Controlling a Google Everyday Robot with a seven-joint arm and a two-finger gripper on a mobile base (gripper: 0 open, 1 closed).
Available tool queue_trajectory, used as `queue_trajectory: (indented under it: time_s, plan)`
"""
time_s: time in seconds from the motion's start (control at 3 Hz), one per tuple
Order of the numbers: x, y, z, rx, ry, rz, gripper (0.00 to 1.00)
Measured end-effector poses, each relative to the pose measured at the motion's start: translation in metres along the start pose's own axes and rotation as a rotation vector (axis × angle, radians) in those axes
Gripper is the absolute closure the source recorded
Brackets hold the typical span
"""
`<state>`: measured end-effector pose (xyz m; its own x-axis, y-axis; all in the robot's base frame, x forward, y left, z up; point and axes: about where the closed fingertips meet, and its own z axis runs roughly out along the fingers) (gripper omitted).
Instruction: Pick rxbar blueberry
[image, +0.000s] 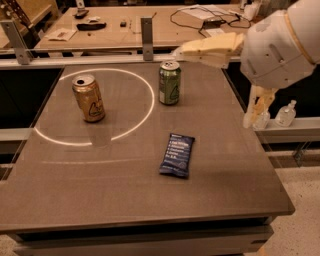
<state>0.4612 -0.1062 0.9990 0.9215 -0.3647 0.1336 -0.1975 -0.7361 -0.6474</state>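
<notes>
The rxbar blueberry (177, 155) is a flat dark blue wrapped bar with pale text. It lies flat on the brown table (100, 190), right of centre and toward the front. My gripper (186, 50) is cream-coloured and reaches in from the upper right on a white arm (280, 45). It hovers high over the table's far edge, just above and right of the green can (169, 82). It is well behind and above the bar and holds nothing that I can see.
A gold can (89, 98) stands at the left inside a white ring painted on the table. Behind the table is a metal rail and a bench with cables and small items. A clear bottle (286, 114) sits on a ledge at the right.
</notes>
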Motion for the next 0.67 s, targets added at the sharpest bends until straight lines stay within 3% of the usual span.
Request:
queue_trajectory:
  time_s: [0.33,0.67]
  plan:
    - [-0.016,-0.012,0.023,-0.026,-0.18,-0.093,0.0]
    - [-0.029,-0.013,0.041,-0.161,-0.309,-0.13,0.0]
